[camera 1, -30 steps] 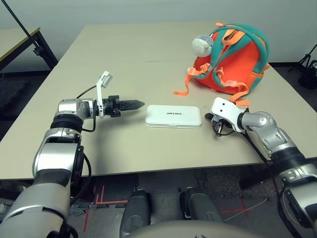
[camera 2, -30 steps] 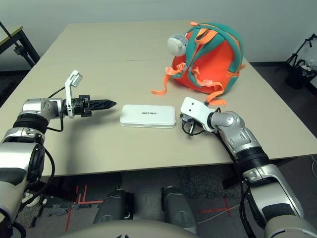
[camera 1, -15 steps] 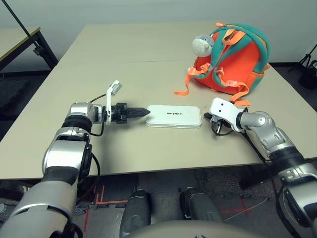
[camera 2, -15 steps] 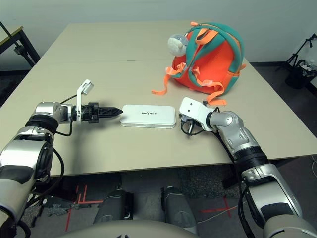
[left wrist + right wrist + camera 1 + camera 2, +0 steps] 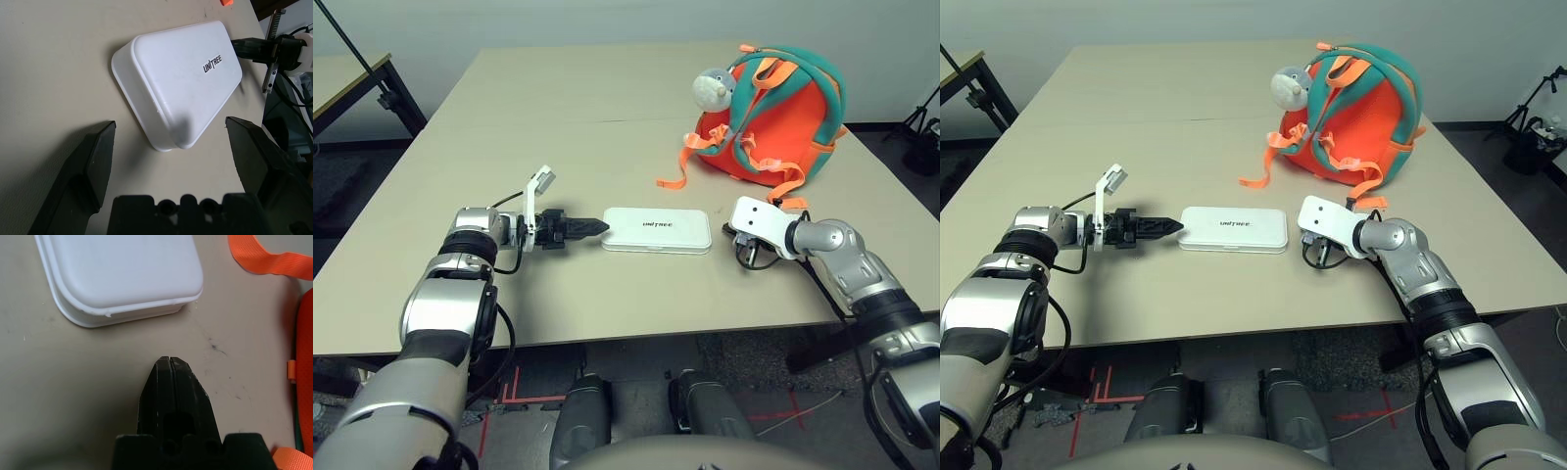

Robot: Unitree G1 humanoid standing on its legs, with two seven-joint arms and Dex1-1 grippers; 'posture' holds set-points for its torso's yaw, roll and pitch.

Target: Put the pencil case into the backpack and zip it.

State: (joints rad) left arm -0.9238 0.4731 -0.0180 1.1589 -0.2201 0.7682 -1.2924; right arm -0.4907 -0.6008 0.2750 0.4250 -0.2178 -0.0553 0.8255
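The white pencil case [image 5: 656, 229] lies flat near the table's front, its "Unitree" lettering facing up. My left gripper [image 5: 595, 226] lies low on the table at the case's left end. Its fingers [image 5: 100, 147] stand wide open, and the near end of the pencil case [image 5: 181, 78] sits just ahead of them, untouched. My right gripper [image 5: 168, 361] is shut and empty, with its tip a short way off the case's right end [image 5: 122, 274]. The orange backpack [image 5: 783, 117] with teal trim stands at the back right, a grey plush head [image 5: 713, 88] on its left side.
Loose orange straps [image 5: 674, 179] trail from the backpack onto the table towards the case. The table's front edge [image 5: 636, 338] runs close behind both arms. A second table [image 5: 342, 83] stands off to the far left, and a stand's legs [image 5: 920, 122] show at the right.
My left gripper has come down at the pencil case's left end, where it has stayed for the last half second. The right arm has barely moved.
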